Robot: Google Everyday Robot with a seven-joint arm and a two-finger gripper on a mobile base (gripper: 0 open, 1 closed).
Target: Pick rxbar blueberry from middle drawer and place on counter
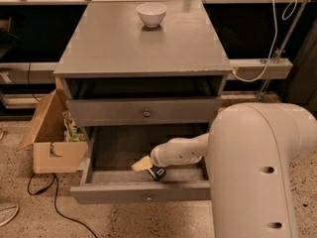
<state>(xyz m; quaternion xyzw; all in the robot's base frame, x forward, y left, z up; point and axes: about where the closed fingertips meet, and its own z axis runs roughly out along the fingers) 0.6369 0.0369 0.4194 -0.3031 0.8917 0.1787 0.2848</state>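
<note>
The middle drawer (143, 192) is pulled open at the bottom of the cabinet, with a tiny pale knob on its front. My gripper (145, 165) is low inside it, near the front middle, at the end of my white arm (183, 151). A small dark glossy thing, apparently the rxbar blueberry (158, 173), lies right under and beside the gripper tip, touching it or nearly so. The grey counter (119, 43) on top of the cabinet is far above the gripper.
A white bowl (151, 14) stands at the back of the counter. The drawer with the brass knob (146, 113) is closed above the open one. A cardboard box (54, 145) sits on the floor at the left, with a black cable (54, 207) by it. My arm's large white housing (257, 172) fills the lower right.
</note>
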